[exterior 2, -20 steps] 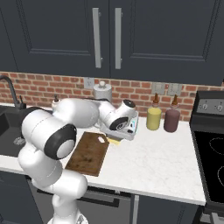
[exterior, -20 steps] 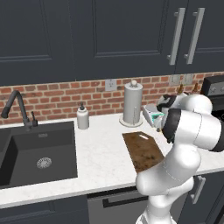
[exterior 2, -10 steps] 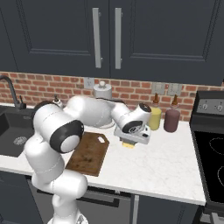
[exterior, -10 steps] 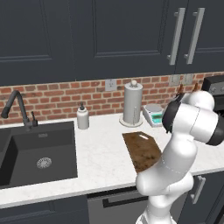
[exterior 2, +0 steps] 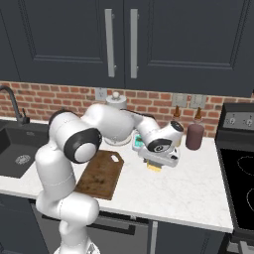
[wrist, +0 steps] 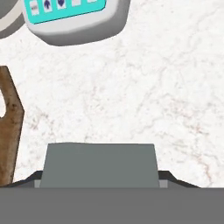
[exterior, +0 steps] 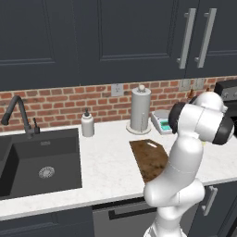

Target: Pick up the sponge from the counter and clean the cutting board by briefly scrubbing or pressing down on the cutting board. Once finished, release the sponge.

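Note:
The sponge [wrist: 100, 162] is held above the white counter [wrist: 153, 87], its grey-green scrub top close under the hand. Dark fingertips [wrist: 168, 176] show just outside its two short ends, so my gripper [wrist: 101, 178] is closed on it. From the right base view the gripper [exterior 2: 156, 162] holds the sponge [exterior 2: 155, 168], whose yellow body peeks out beneath it. The dark brown cutting board [exterior 2: 99, 173] lies to the left of the sponge, apart from it. Its edge also shows in the hand view [wrist: 8, 131] and in the left base view [exterior: 150, 159].
A white-and-teal scale [wrist: 74, 17] stands just behind the sponge, near the wall [exterior 2: 138, 144]. A paper towel roll [exterior: 140, 109], soap dispenser [exterior: 87, 124] and sink [exterior: 39, 159] lie to the left. Brown bottles [exterior 2: 194, 134] and the stove [exterior 2: 238, 183] are to the right.
The arm has swung right from beside the scale, carrying the sponge.

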